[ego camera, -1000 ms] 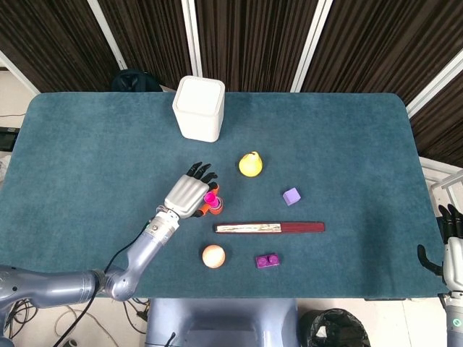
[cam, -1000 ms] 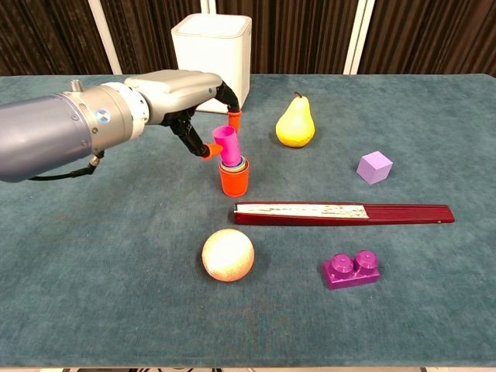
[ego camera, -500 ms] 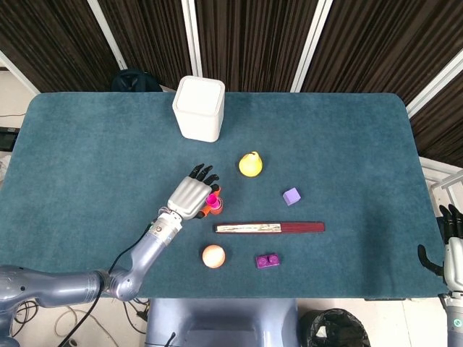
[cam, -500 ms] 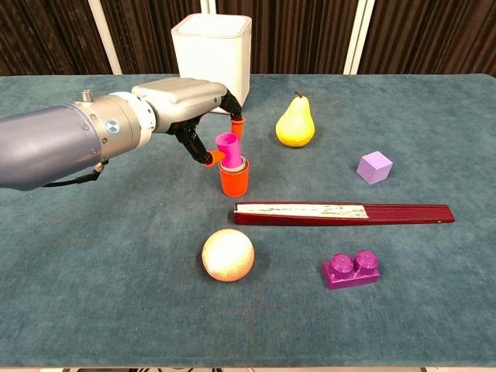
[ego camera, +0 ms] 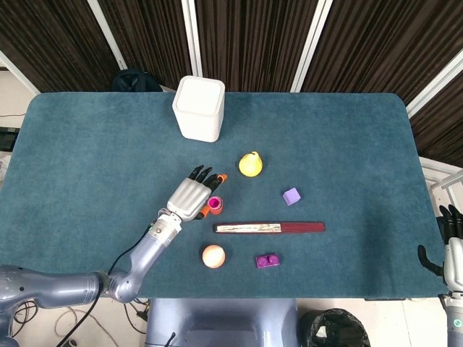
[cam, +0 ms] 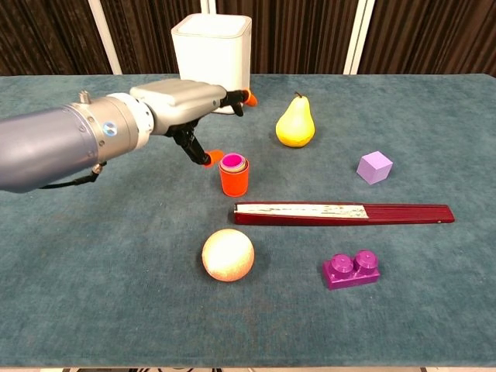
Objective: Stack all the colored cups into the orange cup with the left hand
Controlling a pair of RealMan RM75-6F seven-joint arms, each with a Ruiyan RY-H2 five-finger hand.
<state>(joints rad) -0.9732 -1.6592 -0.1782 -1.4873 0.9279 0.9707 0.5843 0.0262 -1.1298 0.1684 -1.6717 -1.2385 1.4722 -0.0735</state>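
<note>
Stack: a magenta plastic cup (cam: 232, 161) is seen nested in the orange plastic cup (cam: 233, 180), mid-desk.
Left hand (cam: 182, 101): fingers spread, nothing held, just behind the stack.
Remaining: no loose cups are seen; stacking is judged complete.

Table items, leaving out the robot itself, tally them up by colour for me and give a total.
Purple: 2, cube and toy brick
Orange stack: 1, orange cup with pink cup nested inside
Yellow: 1, pear
White: 1, bin
Dark red: 1, folded fan
Peach: 1, ball
Total: 7
</note>
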